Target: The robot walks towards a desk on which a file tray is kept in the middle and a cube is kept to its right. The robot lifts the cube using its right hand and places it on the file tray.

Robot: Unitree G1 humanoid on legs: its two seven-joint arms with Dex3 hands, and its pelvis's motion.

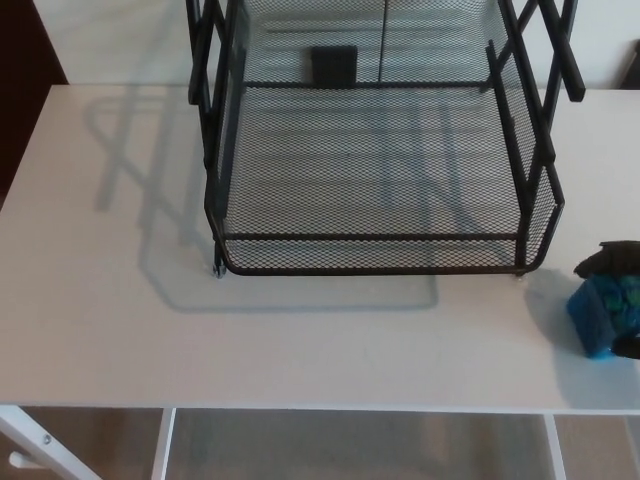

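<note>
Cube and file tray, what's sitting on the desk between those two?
Nothing: in the head view, only bare desk separates the cube from the file tray.

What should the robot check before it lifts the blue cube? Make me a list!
1. Right hand at the cube: ok, black parts of it show above and below the cube.
2. Firm hold: cannot tell, the picture's edge cuts the hand off.
3. Cube resting on the desk: ok, not yet lifted.
4. Room in the file tray: ok, its mesh floor looks bare.
5. Left hand out of the way: ok, not in view.
</note>
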